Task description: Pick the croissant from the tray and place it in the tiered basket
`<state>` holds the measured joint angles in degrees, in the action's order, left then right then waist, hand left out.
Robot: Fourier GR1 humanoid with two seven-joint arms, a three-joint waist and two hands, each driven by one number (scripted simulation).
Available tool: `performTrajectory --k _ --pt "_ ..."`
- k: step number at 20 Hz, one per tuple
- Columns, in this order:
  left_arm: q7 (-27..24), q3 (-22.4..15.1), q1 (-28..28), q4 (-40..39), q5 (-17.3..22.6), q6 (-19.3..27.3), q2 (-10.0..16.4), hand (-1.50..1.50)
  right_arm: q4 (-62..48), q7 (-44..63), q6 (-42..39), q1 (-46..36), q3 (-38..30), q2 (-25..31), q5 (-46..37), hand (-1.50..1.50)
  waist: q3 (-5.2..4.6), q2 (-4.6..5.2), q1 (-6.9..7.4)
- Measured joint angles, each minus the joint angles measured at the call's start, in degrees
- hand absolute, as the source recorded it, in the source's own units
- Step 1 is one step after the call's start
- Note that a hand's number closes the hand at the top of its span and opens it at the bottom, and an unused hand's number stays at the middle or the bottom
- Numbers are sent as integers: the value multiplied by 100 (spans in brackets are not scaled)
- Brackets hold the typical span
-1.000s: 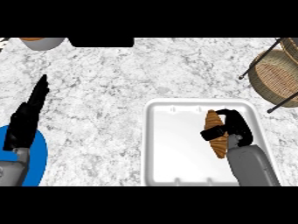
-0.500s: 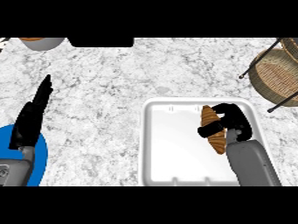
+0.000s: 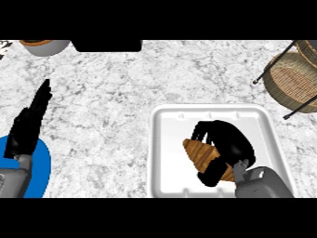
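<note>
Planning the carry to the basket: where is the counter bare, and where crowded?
Bare counter spans the middle, bordered by the left hand, the tray and the tiered basket. Crowded: the tray's right half, where the right hand curls round the croissant.

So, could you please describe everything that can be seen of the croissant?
The croissant is golden brown with darker ridges across its crust, and it looks baked and flaky. Only its left part shows. The right hand covers the rest, with its fingers curled round it. It sits at a slant over the right half of the white tray. Whether it rests on the tray's floor or is slightly lifted, I cannot tell.
</note>
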<state>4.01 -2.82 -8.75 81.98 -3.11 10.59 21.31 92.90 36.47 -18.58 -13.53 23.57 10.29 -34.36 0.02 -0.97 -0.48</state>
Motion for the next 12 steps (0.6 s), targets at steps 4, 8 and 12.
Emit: performTrajectory --k 4,8,12 --pt "-40 99 141 14 29 13 42 0 1303 -1066 52 571 -23 565 273 150 6 -7 -155" --pt "-40 139 251 119 53 -15 67 0 2568 -1637 251 1001 -648 1012 581 150 6 7 -196" --pt "-25 110 277 249 22 -1 2 0 3403 -1840 234 1132 -1668 1288 1209 150 3 42 -127"
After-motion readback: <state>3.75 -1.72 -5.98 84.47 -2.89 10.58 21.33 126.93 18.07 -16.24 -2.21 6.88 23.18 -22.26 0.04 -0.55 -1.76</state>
